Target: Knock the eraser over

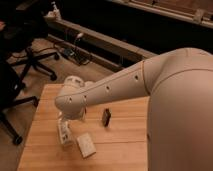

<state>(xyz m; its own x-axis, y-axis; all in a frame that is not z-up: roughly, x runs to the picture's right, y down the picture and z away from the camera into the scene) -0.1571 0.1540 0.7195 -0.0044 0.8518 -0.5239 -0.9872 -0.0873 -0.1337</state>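
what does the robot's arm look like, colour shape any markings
The arm is a smooth off-white shell, thick and rounded, tapering from a bulky shoulder to a bulbous wrist. Small dark dots run along the forearm; a thin seam rings it. No cables show. The gripper sits under the wrist, over the table, mostly hidden.

The gripper (79, 114), seen beneath the off-white, dark-dotted arm (115, 85), is held low over the pale, grained wooden table (125, 150). Near it are seen a near-black eraser (106, 117), a white tube (64, 133) and a pale beige block (86, 145).
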